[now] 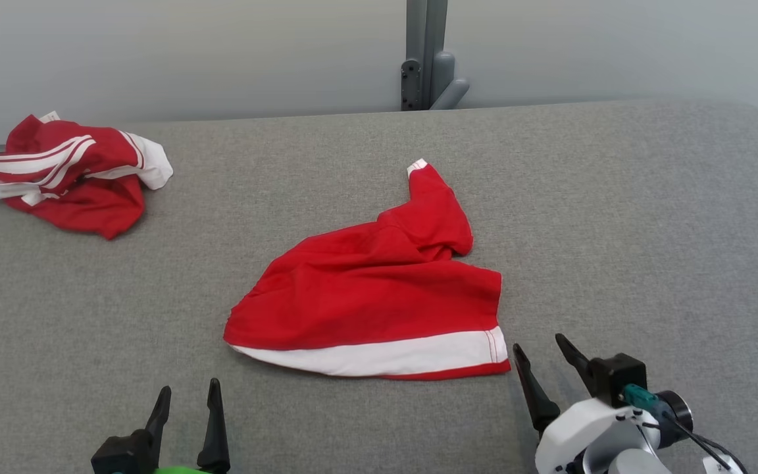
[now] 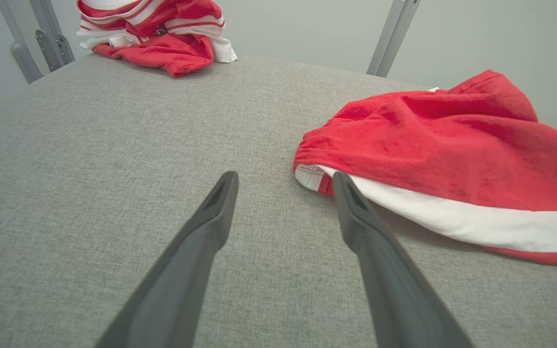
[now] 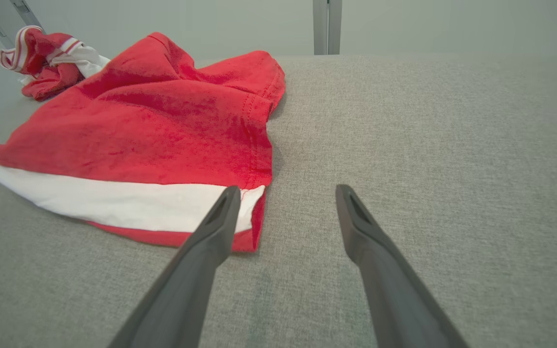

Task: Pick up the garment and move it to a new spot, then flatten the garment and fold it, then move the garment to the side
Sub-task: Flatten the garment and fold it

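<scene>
— Red cloth: soft and light, you reckon?
— Likely limp. The garment lies crumpled on the table, ahead of and between both pairs of fingers. Left gripper and right gripper stand spread, empty. I'd pinch the white hem band at its corners.
— Any writing?
— None legible.

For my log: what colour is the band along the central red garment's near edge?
A white band on the red fabric garment; head view shows it best.
</scene>
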### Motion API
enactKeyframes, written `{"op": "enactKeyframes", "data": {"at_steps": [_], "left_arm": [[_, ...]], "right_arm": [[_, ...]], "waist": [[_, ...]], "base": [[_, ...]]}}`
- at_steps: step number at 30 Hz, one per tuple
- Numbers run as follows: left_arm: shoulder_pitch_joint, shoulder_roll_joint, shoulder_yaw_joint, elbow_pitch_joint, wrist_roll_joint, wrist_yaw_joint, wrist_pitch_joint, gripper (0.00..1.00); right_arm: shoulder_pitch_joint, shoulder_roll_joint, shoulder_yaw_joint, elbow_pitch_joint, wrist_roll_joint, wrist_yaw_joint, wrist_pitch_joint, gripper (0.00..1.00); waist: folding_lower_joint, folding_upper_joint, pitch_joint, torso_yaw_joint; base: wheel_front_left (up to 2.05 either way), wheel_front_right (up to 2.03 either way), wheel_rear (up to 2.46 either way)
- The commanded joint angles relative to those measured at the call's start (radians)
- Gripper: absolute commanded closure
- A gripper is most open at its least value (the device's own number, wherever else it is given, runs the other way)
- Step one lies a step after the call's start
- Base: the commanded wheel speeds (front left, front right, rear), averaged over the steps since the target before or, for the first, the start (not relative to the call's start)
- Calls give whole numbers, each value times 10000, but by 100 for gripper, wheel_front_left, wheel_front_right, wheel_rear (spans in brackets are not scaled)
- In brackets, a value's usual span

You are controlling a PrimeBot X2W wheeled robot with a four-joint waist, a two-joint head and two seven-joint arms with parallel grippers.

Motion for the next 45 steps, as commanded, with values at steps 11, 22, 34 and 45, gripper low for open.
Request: {"op": "enactKeyframes", "data": {"at_steps": [11,22,34,45], "left_arm": [[-354,-102,57,32,141,-227,-6,0],[-410,-107,-105,10,-114,-63,-6,0],[-497,-105,-244,419,38,-281,-6,0],[-1612,-71,-1896,2145,414,-746,-6,0]], "right_arm": [[-1554,-18,566,1857,619,-7,1069,0],[-2067,-20,1172,2481,1335,-5,1105,46],[-2344,-24,988,2423,1685,-7,95,100],[-2150,-221,321,2227,1567,-7,-99,100]], "waist": [[0,67,487,707],[0,67,655,918],[0,67,625,653],[0,67,714,311]], "base": [[0,0,0],[0,0,0],[0,0,0],[0,0,0]]}}
